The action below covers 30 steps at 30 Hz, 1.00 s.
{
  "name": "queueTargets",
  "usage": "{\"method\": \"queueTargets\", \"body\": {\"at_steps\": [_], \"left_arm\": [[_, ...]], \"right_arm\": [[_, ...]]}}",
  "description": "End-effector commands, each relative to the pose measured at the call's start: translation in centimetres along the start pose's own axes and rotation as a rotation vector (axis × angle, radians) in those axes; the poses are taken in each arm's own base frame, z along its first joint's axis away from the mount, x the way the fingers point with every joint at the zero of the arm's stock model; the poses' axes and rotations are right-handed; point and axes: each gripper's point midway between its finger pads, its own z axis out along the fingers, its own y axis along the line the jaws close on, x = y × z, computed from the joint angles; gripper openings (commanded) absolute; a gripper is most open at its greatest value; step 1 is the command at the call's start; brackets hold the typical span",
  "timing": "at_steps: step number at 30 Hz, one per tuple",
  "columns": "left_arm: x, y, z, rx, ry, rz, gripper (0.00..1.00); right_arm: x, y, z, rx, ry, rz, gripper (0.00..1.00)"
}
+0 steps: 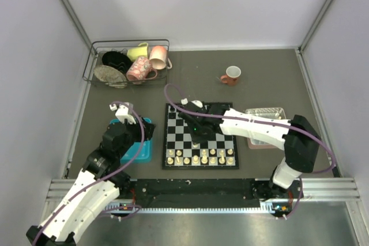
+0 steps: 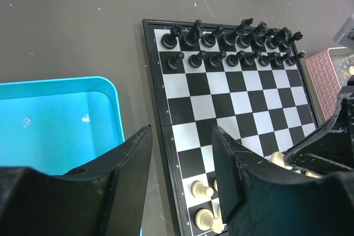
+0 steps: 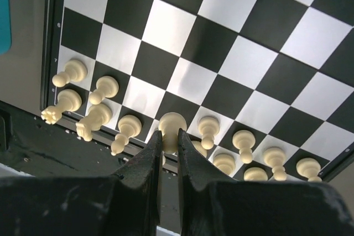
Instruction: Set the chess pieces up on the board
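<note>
The tiny black figures (image 2: pixel 232 40) stand in the far two rows of the square black-and-white chequered chessboard (image 1: pixel 176 133). Most of the tiny cream-white chess pieces (image 1: pixel 202 155) fill its near two rows. Your right gripper (image 3: pixel 168 136) has its jaws clamped on one cream pawn (image 3: pixel 171 122) at those near rows, so I judge the task close to done, with this pawn and perhaps a few more to seat. Your left gripper (image 2: pixel 181 134) hangs off the board's left edge beside the blue plastic tray (image 2: pixel 66 81), jaws apart and holding nothing. The right arm hides the board's middle from above, so you cannot count the vacant squares. The pawn's base is clear of the board. What lies in the pink tray (image 1: pixel 265 125) right of the board is too small to make out.
</note>
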Motion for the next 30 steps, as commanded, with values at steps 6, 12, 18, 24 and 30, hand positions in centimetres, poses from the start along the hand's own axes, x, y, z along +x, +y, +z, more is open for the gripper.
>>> {"method": "queueTargets", "body": {"at_steps": [6,12,18,24,30], "left_arm": [[-0.2,-0.5,0.0,0.033,-0.011,-0.003,0.52],[-0.2,-0.6,0.0,0.035,-0.015,-0.004,0.52],[-0.2,-0.6,-0.1,0.039,-0.015,-0.002,0.53],[-0.2,-0.6,0.0,0.038,-0.013,-0.002,0.53],[-0.1,-0.6,0.0,0.038,-0.013,-0.002,0.53]], "right_arm": [[0.2,2.3,1.0,-0.008,-0.01,-0.011,0.0],[0.7,1.6,1.8,0.033,-0.005,-0.01,0.0],[1.5,1.2,2.7,0.055,0.023,-0.011,0.0],[1.9,1.1,3.1,0.058,0.038,-0.012,0.0],[2.5,1.1,3.4,0.06,0.058,-0.02,0.0]]}}
